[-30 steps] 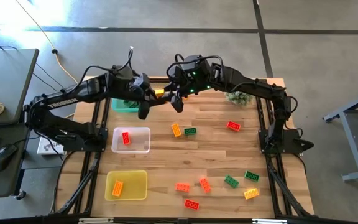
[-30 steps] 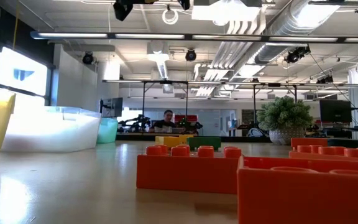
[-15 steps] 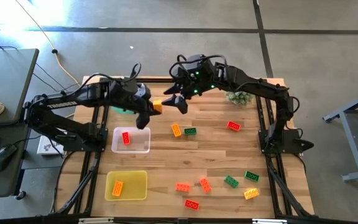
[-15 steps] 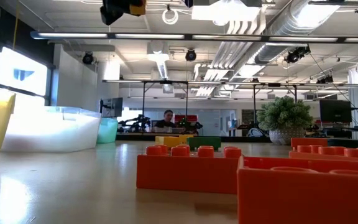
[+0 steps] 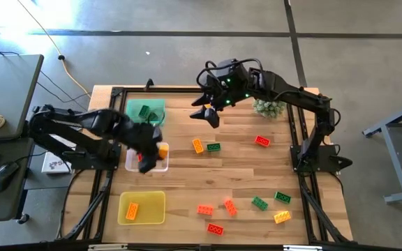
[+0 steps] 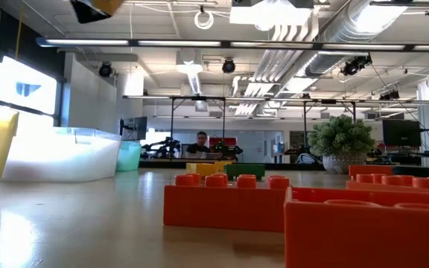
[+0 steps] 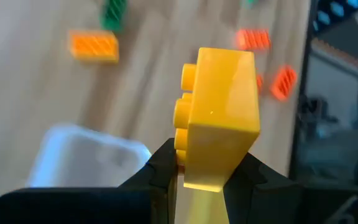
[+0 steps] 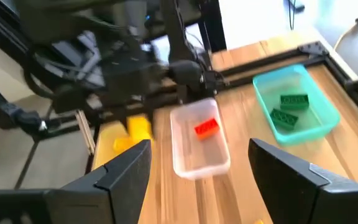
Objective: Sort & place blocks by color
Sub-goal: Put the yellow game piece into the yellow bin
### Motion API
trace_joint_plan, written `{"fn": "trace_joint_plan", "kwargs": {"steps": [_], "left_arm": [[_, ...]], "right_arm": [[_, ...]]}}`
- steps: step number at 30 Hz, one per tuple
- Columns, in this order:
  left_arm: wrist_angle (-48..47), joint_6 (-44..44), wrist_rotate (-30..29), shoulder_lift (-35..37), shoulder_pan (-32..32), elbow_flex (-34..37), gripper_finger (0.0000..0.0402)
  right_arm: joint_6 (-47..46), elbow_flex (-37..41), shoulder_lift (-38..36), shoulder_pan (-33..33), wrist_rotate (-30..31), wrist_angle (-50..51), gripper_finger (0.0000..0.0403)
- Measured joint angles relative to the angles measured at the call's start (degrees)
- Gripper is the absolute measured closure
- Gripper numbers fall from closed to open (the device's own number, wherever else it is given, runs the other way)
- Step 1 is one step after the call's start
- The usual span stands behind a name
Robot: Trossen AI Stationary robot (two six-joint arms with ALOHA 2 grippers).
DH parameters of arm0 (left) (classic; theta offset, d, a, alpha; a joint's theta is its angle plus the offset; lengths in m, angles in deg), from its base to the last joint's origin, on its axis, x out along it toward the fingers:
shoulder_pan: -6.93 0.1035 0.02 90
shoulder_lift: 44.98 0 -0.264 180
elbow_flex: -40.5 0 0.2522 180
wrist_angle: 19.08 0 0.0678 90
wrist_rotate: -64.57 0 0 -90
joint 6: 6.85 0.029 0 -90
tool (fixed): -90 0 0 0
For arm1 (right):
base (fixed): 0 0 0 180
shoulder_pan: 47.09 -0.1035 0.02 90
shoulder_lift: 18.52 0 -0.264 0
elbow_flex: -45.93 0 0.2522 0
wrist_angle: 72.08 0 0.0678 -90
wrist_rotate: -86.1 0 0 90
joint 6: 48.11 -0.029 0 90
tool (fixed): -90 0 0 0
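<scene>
My left gripper (image 5: 152, 152) is shut on a yellow block (image 5: 162, 149) above the clear tray (image 5: 132, 166), which holds a red block (image 8: 206, 127). The same yellow block (image 7: 221, 118) fills the left wrist view. My right gripper (image 5: 206, 117) hangs open and empty above the table's far middle. The green tray (image 5: 145, 111) holds green blocks, and the yellow tray (image 5: 152, 209) holds one orange-yellow block (image 5: 132, 211). Several red, orange, green and yellow blocks lie loose on the table, such as an orange one (image 5: 198, 146) and a red one (image 5: 262, 141). My left gripper pinches the yellow block between its two fingers (image 7: 164, 169), on two opposite flat sides at one end (image 7: 205, 177). Its studs face sideways. The fingers slant down from the table's left. The block juts out past the fingertips, lifted clear above the clear tray.
A spiky pale green plant (image 5: 267, 108) stands at the far right of the table. More loose blocks lie near the front edge, among them a red one (image 5: 215, 228) and a yellow one (image 5: 282, 217). Bare wood lies between the trays and these blocks.
My left gripper has swung from the far middle of the table toward the near left, tipping downward, and carried the yellow block over the clear tray. My right gripper, which stood close to the block a second ago, has drawn slightly toward the right.
</scene>
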Motion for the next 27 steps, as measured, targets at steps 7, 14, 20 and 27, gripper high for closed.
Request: {"fn": "trace_joint_plan", "kwargs": {"steps": [7, 14, 20, 27], "left_arm": [[-2.68, -13.36, -2.43, -0.16, -14.53, 0.16, 0.0339], [-2.05, -27.34, -4.05, -3.62, -25.99, 5.55, 0.0339], [-1.2, -30.69, -3.77, -10.63, -31.87, 7.3, 0.0334], [0.38, -30.65, -2.31, -18.52, -34.56, 7.26, 0.0331]], "right_arm": [[3.57, 0.02, 0.0, -0.94, 0.11, 6.01, 0.0146], [3.61, 0.02, 0.0, -1.13, 0.13, 6.75, 0.0146], [3.61, 0.02, 0.0, -1.13, 0.26, 6.9, 0.0146], [3.66, 0.02, 0.0, -1.13, 0.28, 7.46, 0.0146]]}}
